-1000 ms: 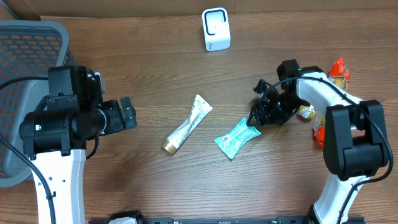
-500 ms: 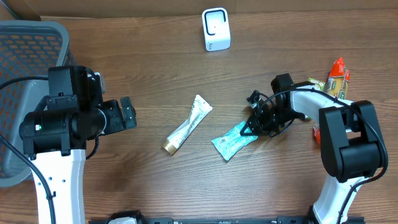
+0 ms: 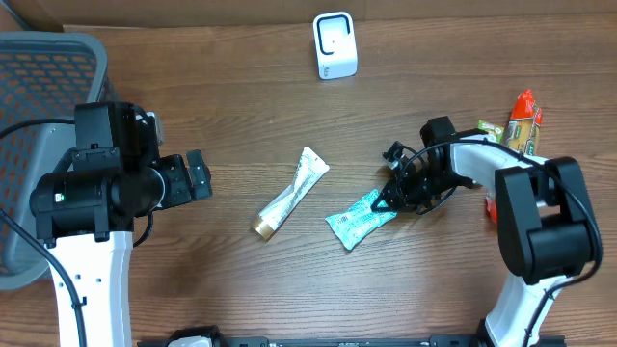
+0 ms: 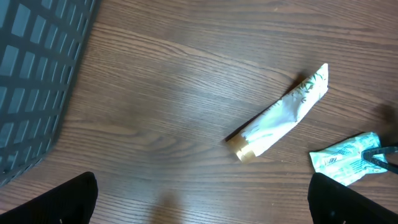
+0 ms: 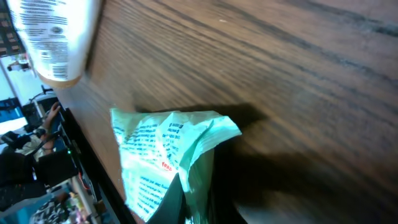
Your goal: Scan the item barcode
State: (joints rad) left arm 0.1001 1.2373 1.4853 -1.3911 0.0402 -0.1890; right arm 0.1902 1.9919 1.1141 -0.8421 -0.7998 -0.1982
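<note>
The right gripper (image 3: 390,196), open at the teal packet's (image 3: 359,219) upper right corner a second ago, has since closed its jaws on that corner. Its wrist has shifted a little toward the table's (image 3: 241,116) near edge, and the packet has slid slightly left and down.

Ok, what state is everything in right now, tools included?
teal packet: lying on the table, pinched at its right end
right tool: shut on the teal packet
left tool: open, holding nothing
white tube: lying flat, gold cap on, untouched
scanner: upright at the far edge
basket: upright at far left
orange snack packs: beside the right arm, untouched
</note>
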